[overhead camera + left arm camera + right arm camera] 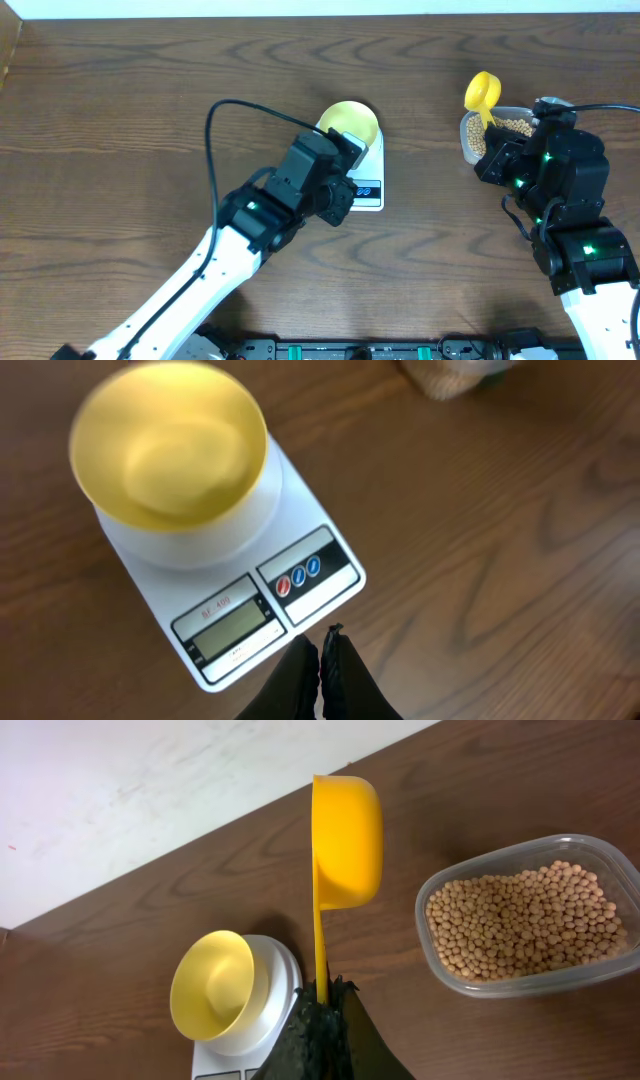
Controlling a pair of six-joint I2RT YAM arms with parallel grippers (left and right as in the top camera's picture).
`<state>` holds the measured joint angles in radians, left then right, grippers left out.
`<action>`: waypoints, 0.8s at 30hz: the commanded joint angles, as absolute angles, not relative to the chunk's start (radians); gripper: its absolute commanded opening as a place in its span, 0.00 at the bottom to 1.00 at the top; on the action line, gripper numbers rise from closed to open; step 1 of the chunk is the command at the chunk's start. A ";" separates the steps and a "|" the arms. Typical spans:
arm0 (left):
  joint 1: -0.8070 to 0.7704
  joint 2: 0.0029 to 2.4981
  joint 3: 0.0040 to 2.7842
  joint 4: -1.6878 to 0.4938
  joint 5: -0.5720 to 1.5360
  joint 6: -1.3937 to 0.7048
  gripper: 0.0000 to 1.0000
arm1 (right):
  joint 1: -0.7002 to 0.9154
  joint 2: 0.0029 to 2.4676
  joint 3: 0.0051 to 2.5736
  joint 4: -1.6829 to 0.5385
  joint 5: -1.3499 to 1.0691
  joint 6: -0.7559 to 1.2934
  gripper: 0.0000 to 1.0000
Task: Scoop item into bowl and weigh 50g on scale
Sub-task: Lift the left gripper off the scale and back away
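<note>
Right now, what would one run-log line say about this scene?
left gripper: shut, empty, by scale | right gripper: shut on scoop, scoop empty | bowl: empty, on scale | beans: in tub

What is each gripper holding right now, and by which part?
The right gripper holds the yellow scoop by the end of its handle. The left gripper is shut on nothing, near the scale.

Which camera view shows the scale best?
The left wrist view: the scale appears close, with display and buttons plain. Overhead, the left arm covers part of the scale. The right wrist view shows mainly its platform under the bowl.
</note>
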<state>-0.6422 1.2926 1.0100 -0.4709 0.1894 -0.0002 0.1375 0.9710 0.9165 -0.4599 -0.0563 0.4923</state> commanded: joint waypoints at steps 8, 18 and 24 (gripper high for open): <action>-0.635 1.257 1.011 -0.471 0.191 -0.004 0.07 | 0.134 0.969 0.935 -0.463 -0.063 0.493 0.01; -0.635 1.269 1.011 -0.497 0.191 -0.004 0.42 | 0.134 0.969 0.935 -0.461 -0.062 0.493 0.01; -0.635 1.269 1.011 -0.488 0.144 -0.006 0.55 | 0.134 0.969 0.935 -0.460 -0.062 0.493 0.01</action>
<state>-0.6415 1.2610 1.0100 -0.4908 0.1856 -0.0029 0.1375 0.9710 0.9165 -0.4599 -0.0563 0.4923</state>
